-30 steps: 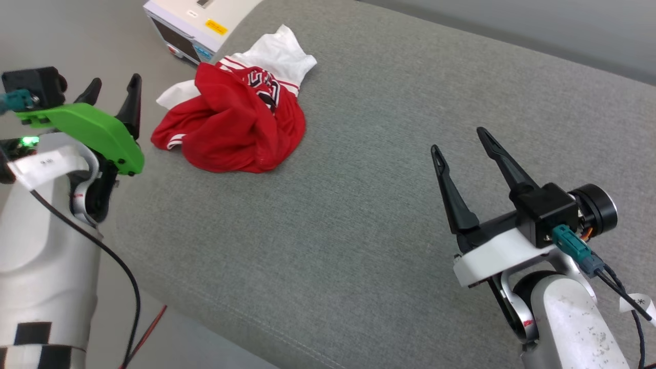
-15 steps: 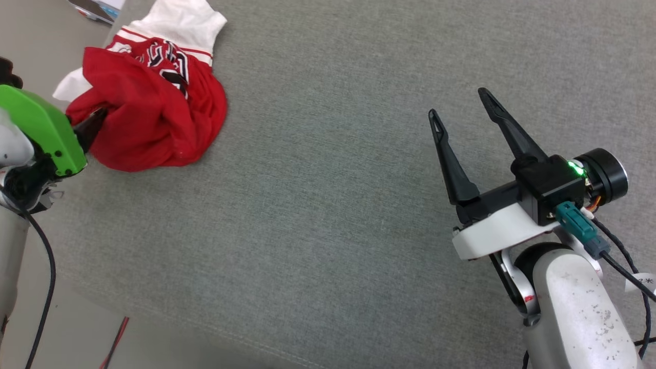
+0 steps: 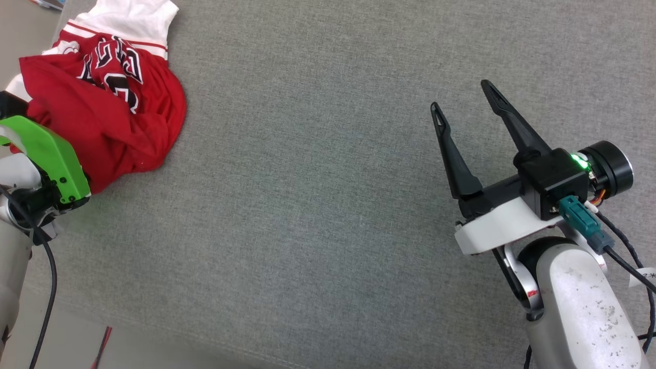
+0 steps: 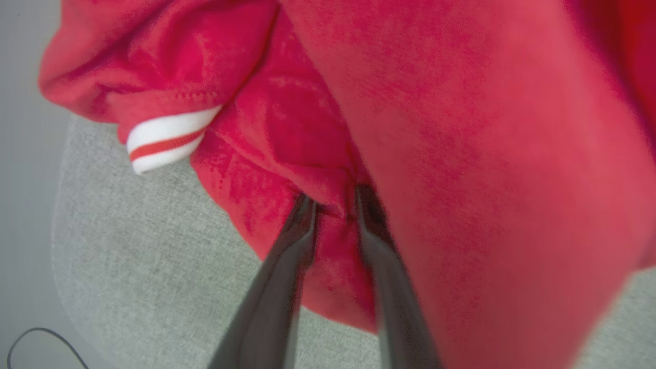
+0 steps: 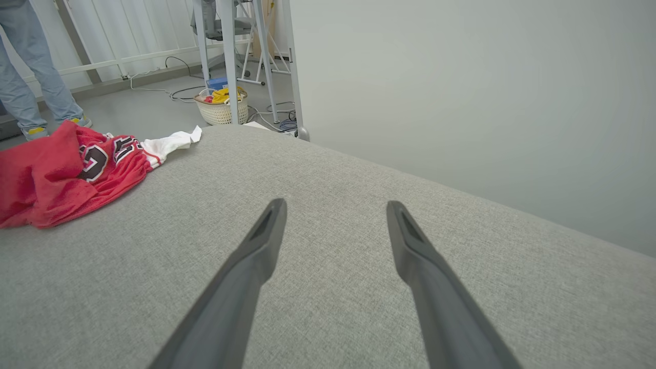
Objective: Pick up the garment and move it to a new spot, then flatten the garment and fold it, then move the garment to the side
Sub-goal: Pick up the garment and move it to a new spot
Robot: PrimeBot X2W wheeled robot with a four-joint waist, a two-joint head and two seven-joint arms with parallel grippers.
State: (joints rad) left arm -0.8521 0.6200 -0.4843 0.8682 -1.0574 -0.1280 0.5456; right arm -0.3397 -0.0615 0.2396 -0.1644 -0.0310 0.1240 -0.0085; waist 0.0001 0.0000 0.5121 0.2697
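Nearest, over bare grey cushion (image 3: 318,215): right gripper (image 3: 458,95), fingers spread wide, nothing between them. To the left, left gripper (image 4: 335,201), fingers set close together and pinching a small fold of red cloth at the near edge of the shirt (image 3: 107,118).

Judged as the pick-up for the move to a new spot. To do it well:
- Check for a firm bite on more than one thin layer.
- Lift straight up until the whole heap clears the cushion.
- Carry slowly toward the open middle, away from the cushion's edge.

Shirt lying crumpled at the far left corner of the cushion, well apart from the right gripper. Long axis running from the red bulk by the left gripper away to the white sleeve at the far end, print facing up. Collar direction impossible to tell.

Beyond, on the floor: a basket (image 5: 221,110) and a person's legs (image 5: 25,77).
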